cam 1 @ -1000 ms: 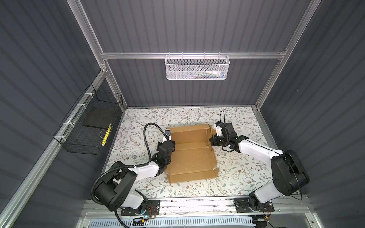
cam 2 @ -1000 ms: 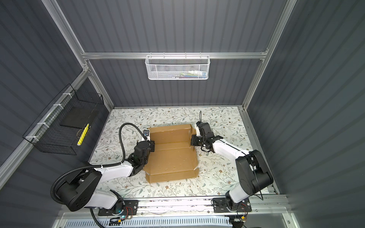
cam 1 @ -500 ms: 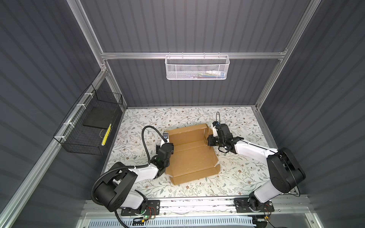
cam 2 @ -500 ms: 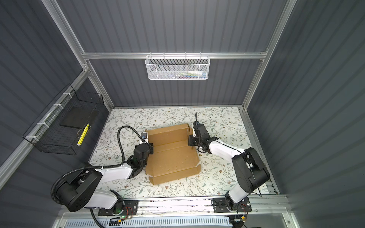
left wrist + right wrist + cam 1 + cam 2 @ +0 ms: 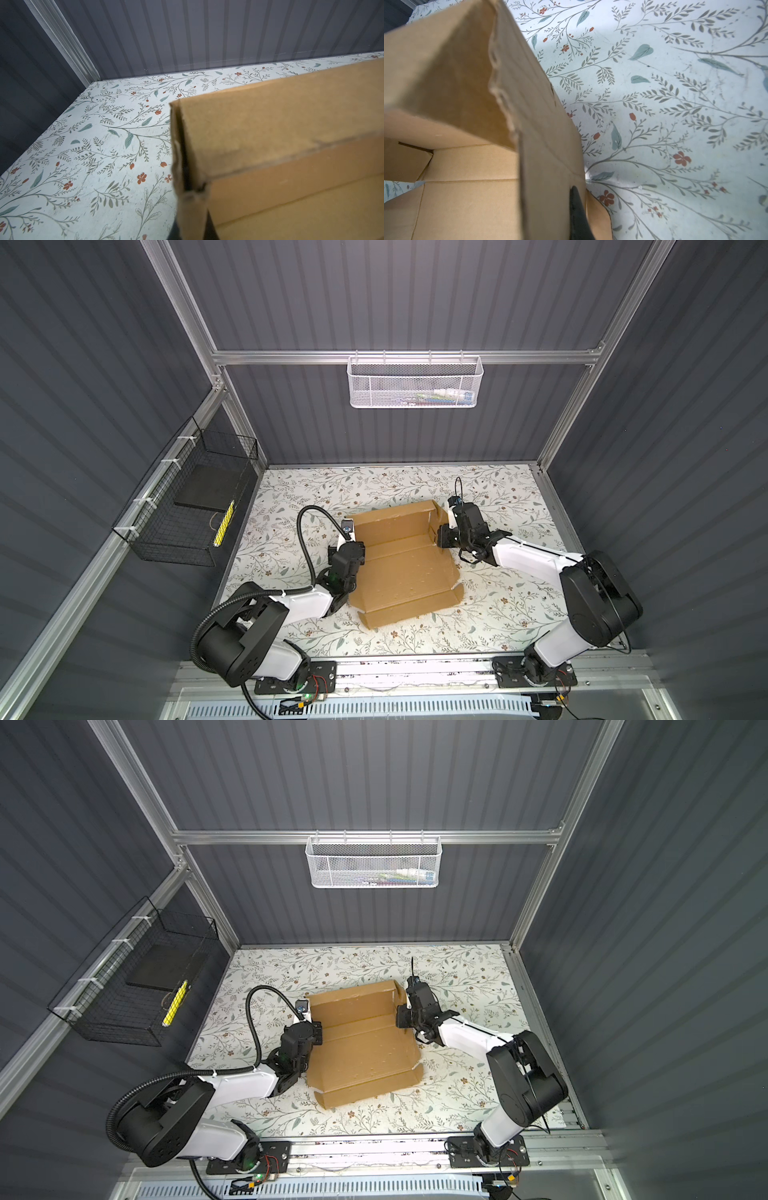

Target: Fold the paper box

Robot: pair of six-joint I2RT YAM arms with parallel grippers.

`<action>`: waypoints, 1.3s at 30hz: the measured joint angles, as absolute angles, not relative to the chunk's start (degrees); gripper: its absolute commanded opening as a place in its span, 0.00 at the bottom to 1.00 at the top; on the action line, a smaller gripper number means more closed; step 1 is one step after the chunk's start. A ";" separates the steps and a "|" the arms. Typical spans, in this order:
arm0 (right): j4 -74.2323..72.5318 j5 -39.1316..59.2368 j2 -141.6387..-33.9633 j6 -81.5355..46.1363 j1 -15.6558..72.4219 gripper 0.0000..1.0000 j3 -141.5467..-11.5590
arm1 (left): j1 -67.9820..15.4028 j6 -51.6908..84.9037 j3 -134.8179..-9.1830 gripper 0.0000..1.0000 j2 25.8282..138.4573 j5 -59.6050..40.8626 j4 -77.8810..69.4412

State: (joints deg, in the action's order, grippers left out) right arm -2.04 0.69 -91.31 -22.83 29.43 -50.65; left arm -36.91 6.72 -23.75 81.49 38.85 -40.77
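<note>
The paper box (image 5: 401, 568) lies partly folded at the middle of the table (image 5: 498, 614), slightly askew, its back panel raised and its front flap low at the near edge. The left gripper (image 5: 358, 549) is closed on the box's left side wall; in the left wrist view dark fingers (image 5: 211, 228) pinch that wall's edge. The right gripper (image 5: 439, 536) is clamped on the right side wall near the back corner, 1 black finger (image 5: 577, 212) pressing its outer face. A black cable (image 5: 301, 531) loops up beside the left gripper, near the box's left side. A white wire basket (image 5: 415, 383) hangs on the back wall and a black wire basket (image 5: 187, 510) on the left wall, both well apart from the box.
</note>
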 measured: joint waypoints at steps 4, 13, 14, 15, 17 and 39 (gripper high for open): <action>-1.87 0.58 -91.29 -22.79 29.43 0.09 -50.65 | -36.91 6.72 -23.73 0.00 81.49 38.85 -40.77; 1.43 0.38 -91.35 -22.46 29.45 0.17 -50.65 | -36.91 6.66 -23.70 0.00 81.38 38.70 -40.77; 1.50 0.32 -91.35 -22.37 29.45 0.18 -50.65 | -36.91 6.66 -23.70 0.00 81.38 38.63 -40.77; 1.58 0.21 -91.35 -22.26 29.45 0.19 -50.65 | -36.91 6.66 -23.70 0.00 81.38 38.59 -40.77; 1.74 0.19 -91.35 -22.00 29.45 0.21 -50.68 | -36.91 6.66 -23.70 0.00 81.38 38.59 -40.77; 4.91 0.01 -88.64 -20.12 29.45 0.53 -51.35 | -36.91 6.02 -23.73 0.00 80.47 38.37 -39.83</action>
